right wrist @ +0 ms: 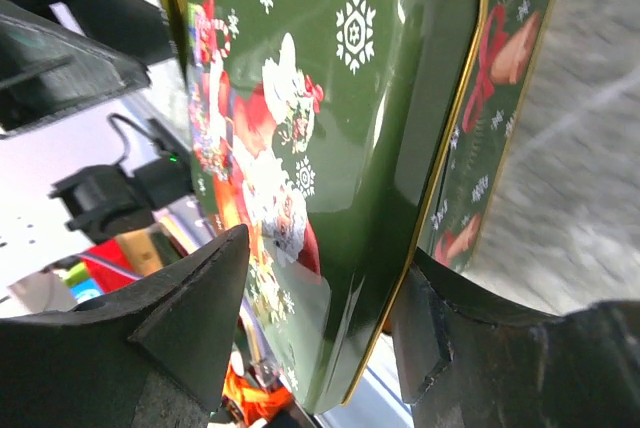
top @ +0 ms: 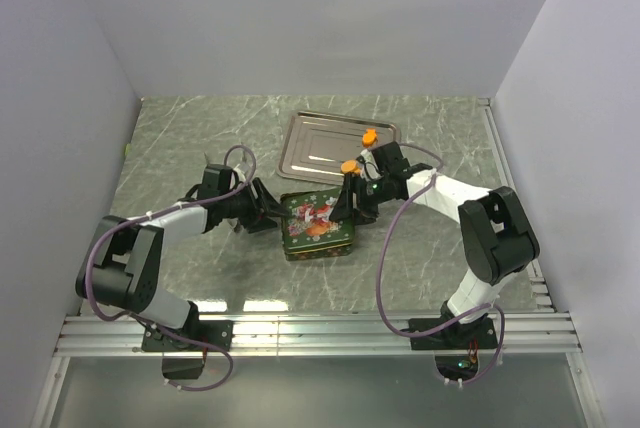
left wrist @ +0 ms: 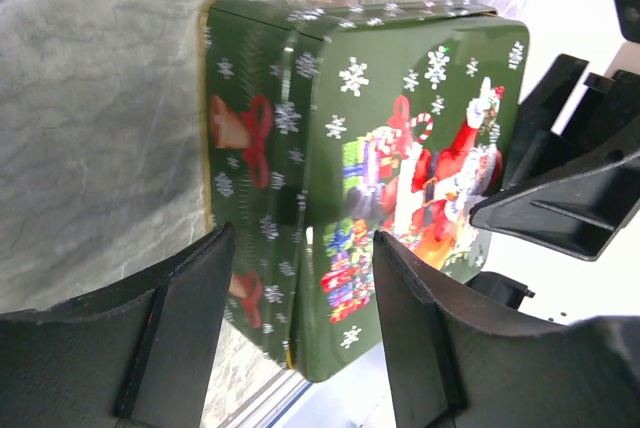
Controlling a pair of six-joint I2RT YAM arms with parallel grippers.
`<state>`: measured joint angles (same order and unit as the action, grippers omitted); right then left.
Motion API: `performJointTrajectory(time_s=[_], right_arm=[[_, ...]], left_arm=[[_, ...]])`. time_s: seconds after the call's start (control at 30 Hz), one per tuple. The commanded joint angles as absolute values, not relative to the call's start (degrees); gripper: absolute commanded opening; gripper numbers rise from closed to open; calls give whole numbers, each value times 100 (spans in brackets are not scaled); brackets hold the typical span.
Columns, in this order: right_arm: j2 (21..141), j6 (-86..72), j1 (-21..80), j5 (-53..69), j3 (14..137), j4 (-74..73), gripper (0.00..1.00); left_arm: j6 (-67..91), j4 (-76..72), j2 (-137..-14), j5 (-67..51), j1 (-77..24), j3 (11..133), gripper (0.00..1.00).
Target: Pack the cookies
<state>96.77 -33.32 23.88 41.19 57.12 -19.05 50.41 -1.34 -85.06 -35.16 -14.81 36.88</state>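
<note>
A green Christmas tin with a Santa lid set askew stands at the middle of the table. No cookies show as such. Two small orange bits sit by the right wrist, and I cannot tell what they are. My left gripper is open at the tin's left side. In the left wrist view the tin's near corner lies between its fingers. My right gripper is open at the tin's right side. In the right wrist view its fingers straddle the edge of the tin.
A shallow metal tray lies behind the tin, toward the back of the marble-patterned table. White walls enclose the table on three sides. A rail runs along the right edge.
</note>
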Motion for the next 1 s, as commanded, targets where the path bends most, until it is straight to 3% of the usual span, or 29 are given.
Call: performJointTrajectory(time_s=[0.0,0.4,0.57,0.97], right_arm=[[9668,-2813,2399,3552,6063,-2917,63],[9650,-2610,2382,3181,6863,-4087,63],[9694,-2523,2382,3033,7180,-4438,70],[9756,-2452,2320,2874,7023,-4588,69]], left_arm=[[5062,-413,-8569,-3656,-1477,3788,63],[5001,-273,-8798,-3490,-1564,4033,62],[4817,-18,-9017,-3226,-1784,4350,62],[4834,88,-9114,-3164,-1811,4412,61]])
